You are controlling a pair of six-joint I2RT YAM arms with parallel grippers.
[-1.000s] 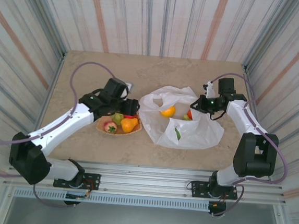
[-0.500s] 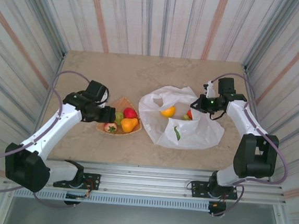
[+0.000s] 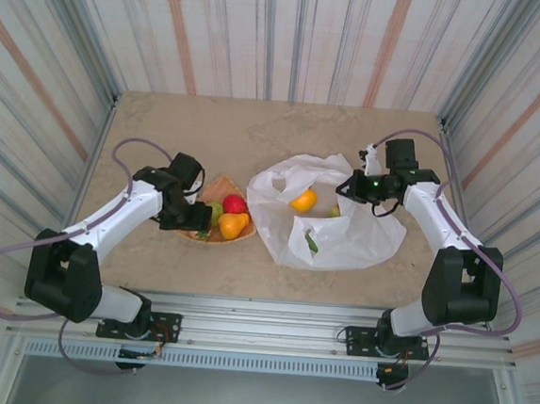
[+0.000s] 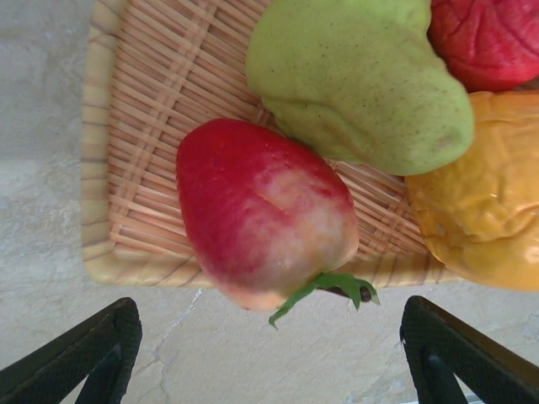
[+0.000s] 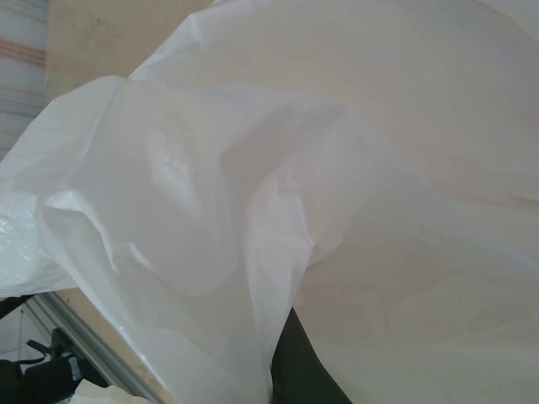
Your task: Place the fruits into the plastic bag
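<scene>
- While an orange fruit point(image 3: 302, 201) and a green fruit point(image 3: 312, 243) lie inside the plastic bag point(image 3: 366, 237) on the desk point(image 3: 164, 117), four sit on the woven plate point(image 4: 99, 126).
- The left tool point(image 4: 269, 349) gapes over the red fruit point(image 4: 261, 210). The right tool point(image 3: 355, 186) is closed, seemingly pinching the bag's rim.
- No readable writing.

It looked like a robotics lab cell: striped panels point(image 3: 266, 32) walled a beige table point(image 3: 276, 132) from 9 through 3 o'clock, with a metal mounting rail point(image 3: 269, 315) at 6 o'clock.
</scene>
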